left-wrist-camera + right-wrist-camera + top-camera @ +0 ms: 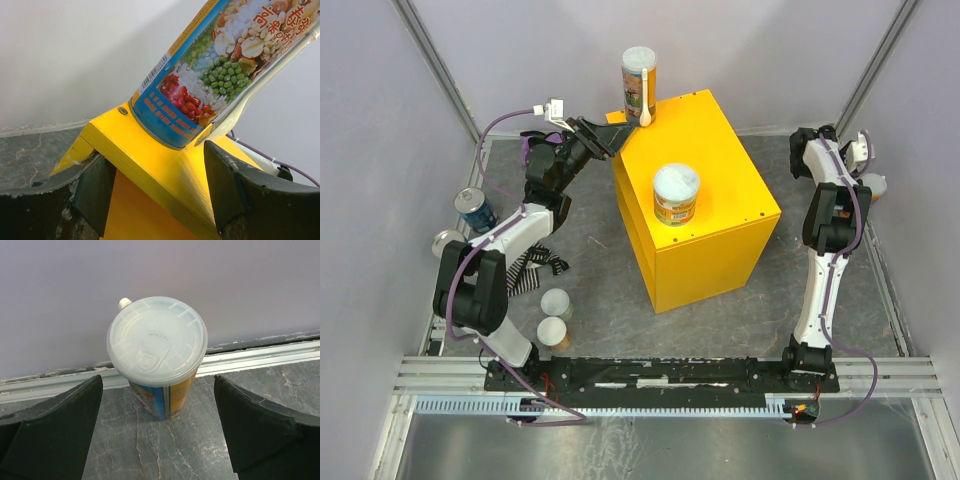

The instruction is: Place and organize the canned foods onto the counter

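Left gripper [156, 156], jaws apart, faces the tall can [215, 65] set at the counter's [705, 170] eleven o'clock corner. Right gripper [157, 390], also apart, should next grasp the lidded can [157, 342].

On the top camera, the right arm [825, 215] covers most of the lidded can [875, 185] by the right wall; I see only a sliver. The left wrist view cuts the tall can [220, 70] off partway up its label, lid unseen. A silver disc [446, 240] beside the left arm [510, 235] is too small for me to identify.
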Controlling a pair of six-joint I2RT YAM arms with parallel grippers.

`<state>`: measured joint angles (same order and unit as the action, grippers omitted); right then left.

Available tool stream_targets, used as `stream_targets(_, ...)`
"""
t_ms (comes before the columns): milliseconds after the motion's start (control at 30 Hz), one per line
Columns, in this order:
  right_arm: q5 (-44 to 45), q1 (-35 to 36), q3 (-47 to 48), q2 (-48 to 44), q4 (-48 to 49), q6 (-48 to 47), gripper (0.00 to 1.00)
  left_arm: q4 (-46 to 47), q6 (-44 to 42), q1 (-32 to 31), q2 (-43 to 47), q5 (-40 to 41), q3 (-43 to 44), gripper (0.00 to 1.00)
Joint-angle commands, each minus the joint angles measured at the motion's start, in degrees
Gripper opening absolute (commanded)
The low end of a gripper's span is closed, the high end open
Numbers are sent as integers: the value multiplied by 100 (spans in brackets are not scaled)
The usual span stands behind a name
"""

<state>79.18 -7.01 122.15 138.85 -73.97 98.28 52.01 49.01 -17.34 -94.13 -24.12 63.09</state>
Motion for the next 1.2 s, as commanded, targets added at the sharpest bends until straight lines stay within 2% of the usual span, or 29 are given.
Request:
stream_targets(0,214,-20,244,54,-238,288,100,-683,-792,-19,-389,-339,-180,74)
stream_targets(467,202,-110,496,248,-985,1032,99,-703,-817,20,-396,-390,-223,74)
stream_targets(767,65,-143,473,214,-1133,1385,92,-692,-832,81,-360,-399,-298,74)
stream_targets(1167,-13,-144,279,88,-866,1297,74,-631,-824,102,-387,-415,-331,74)
